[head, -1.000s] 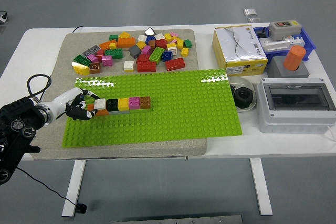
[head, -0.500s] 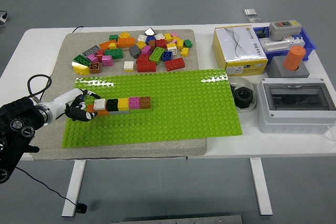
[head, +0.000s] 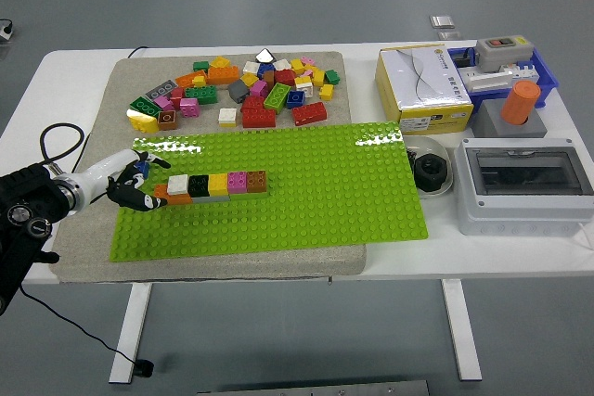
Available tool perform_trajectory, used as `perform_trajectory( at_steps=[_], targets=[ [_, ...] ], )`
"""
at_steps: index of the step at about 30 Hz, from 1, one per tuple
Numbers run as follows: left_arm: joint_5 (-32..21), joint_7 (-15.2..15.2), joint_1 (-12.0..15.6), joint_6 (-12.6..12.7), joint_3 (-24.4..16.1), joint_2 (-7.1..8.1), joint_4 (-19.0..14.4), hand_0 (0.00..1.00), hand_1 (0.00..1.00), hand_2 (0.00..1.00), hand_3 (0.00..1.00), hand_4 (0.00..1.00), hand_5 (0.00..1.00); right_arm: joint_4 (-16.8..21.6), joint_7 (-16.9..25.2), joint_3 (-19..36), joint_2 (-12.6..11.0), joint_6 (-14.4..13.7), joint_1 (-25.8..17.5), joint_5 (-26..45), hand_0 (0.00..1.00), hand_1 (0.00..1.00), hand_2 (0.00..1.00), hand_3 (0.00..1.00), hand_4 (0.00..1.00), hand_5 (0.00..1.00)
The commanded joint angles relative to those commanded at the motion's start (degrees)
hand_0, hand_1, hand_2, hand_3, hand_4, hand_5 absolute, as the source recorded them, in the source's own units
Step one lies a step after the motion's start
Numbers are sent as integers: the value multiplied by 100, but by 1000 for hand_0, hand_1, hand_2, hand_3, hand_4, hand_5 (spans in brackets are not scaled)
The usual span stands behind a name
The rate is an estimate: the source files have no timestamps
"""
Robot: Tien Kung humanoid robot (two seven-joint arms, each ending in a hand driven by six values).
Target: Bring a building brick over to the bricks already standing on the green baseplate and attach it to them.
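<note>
White bench [head: 390,261] on a grey floor, with a beige mat carrying the green baseplate [head: 306,194] and a loose pile of bricks [head: 243,92] behind it. The row of joined bricks [head: 210,186] sits on the left part of the plate: orange, white, black, yellow, pink, brown. Left robot hand [head: 130,188] is at the plate's left edge, just beside the orange end of the row, dark fingers curled; can't tell if they're actually gripping anything. Grey electrical box [head: 524,183] and a yellow carton [head: 422,88] sit off right
</note>
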Motion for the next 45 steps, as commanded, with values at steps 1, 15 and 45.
perform_trajectory(
  at_steps=[1, 15, 45],
  targets=[
    [10, 25, 0, -22, -19, 91, -88, 134, 2, 53, 789, 818, 2, 0, -1, 1, -2, 0, -1, -3, 632, 411, 524, 705, 698, 893],
    [-331, 415, 504, -131, 490, 1390, -1958, 129, 2, 48, 762, 857, 2, 0, -15, 84, -5, 5, -16, -58, 632, 411, 523, 705, 697, 893],
    [-71, 419, -230, -30, 1606, 937, -1310, 130, 2, 51, 767, 870, 2, 0, -11, 41, -35, 11, 35, -61, 632, 412, 525, 704, 695, 889]
  ],
)
